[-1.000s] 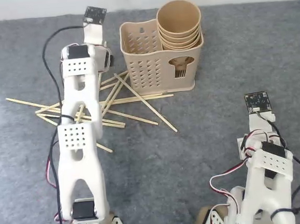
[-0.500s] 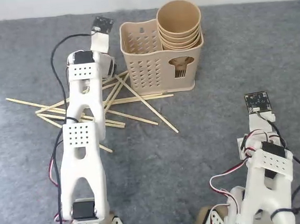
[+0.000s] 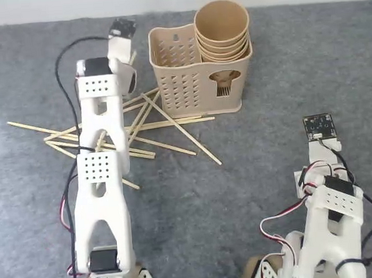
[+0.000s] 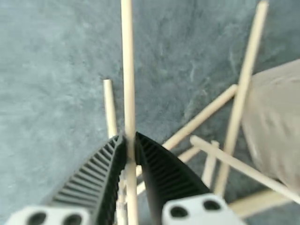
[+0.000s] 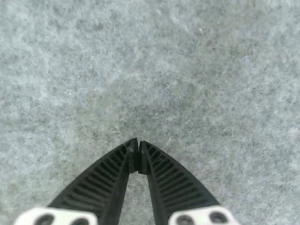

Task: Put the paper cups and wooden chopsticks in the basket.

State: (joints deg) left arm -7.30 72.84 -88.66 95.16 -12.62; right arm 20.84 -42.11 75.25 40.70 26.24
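A beige perforated basket (image 3: 175,82) stands at the back of the grey mat, and a stack of paper cups (image 3: 222,23) sits in its right half. Several wooden chopsticks (image 3: 162,123) lie scattered to the basket's left and front. My left gripper (image 4: 130,140) is shut on one chopstick (image 4: 126,70), over the pile beside the basket's left wall (image 4: 274,136). The left arm (image 3: 101,120) stretches to that spot. My right gripper (image 5: 138,145) is shut on nothing, over bare mat; its arm (image 3: 329,198) sits folded at the front right.
Grey carpet-like mat (image 3: 269,126) covers the table, with free room right of the basket and in the middle front. Black cables (image 3: 61,71) loop beside the left arm.
The left arm's wrist swung right toward the basket and then back left a little. The chopstick pile stayed nearly the same. The right arm kept still.
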